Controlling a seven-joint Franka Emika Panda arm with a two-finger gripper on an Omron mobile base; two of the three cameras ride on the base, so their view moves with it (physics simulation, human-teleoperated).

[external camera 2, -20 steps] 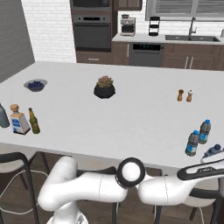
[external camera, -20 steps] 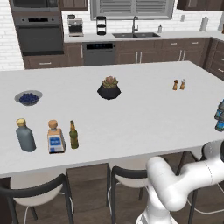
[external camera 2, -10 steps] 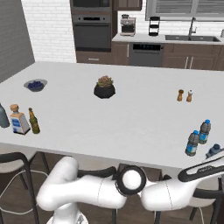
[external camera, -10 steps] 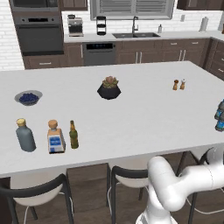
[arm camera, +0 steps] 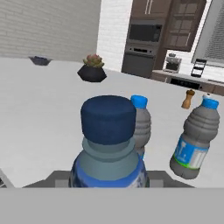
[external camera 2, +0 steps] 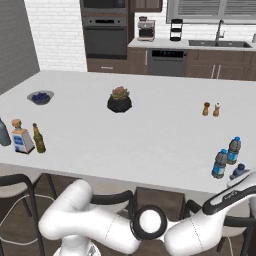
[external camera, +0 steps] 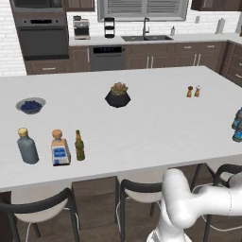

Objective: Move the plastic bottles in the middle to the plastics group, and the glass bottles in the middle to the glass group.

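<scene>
Hand view: a blue-capped plastic bottle (arm camera: 109, 144) looms close, seemingly held between narrow fingers that are hidden, beside two more water bottles (arm camera: 194, 140) at the island counter's (external camera 2: 150, 140) right end.

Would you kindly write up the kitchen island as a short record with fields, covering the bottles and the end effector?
surface: white island counter
glass group: grey bottle, clear stoppered bottle, olive-green bottle, standing together at the left front
plastics group: two upright water bottles at the right front edge
nearest bottle: dark-capped water bottle close in front of the hand camera
end effector: by the right front edge, shut on the dark-capped water bottle
other items: potted plant, bowl, shakers
</scene>
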